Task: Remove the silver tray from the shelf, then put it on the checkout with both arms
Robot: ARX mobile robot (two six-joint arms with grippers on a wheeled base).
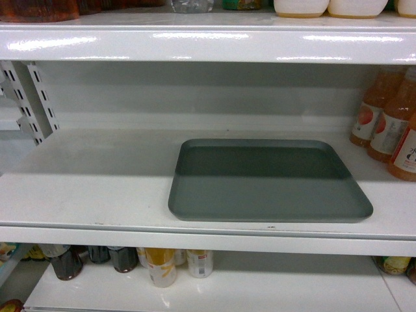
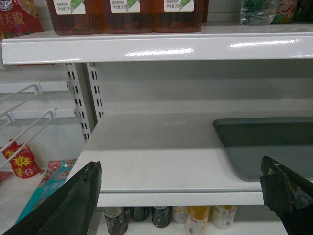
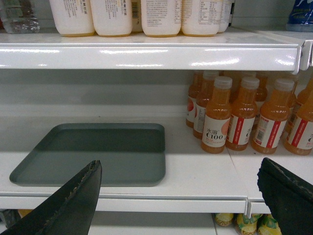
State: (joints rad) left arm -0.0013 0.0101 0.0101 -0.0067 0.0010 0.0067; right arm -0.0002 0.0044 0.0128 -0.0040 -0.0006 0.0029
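Observation:
The silver tray (image 1: 270, 181) lies flat on the white shelf (image 1: 91, 188), right of centre and near the front edge. No arm shows in the head view. In the left wrist view my left gripper (image 2: 180, 182) is open, short of the shelf's front edge (image 2: 171, 198); the silver tray (image 2: 264, 144) sits ahead to its right. In the right wrist view my right gripper (image 3: 179, 181) is open in front of the shelf (image 3: 205, 171), with the silver tray (image 3: 98, 152) ahead to its left. Nothing lies between either pair of fingers. The checkout is out of view.
Orange juice bottles (image 1: 390, 123) stand on the shelf right of the tray, close to its far corner. A slotted upright bracket (image 1: 29, 97) is at the left. Another shelf board (image 1: 208, 42) hangs low overhead. Bottles and cans (image 1: 162, 263) stand on part of the shelf below.

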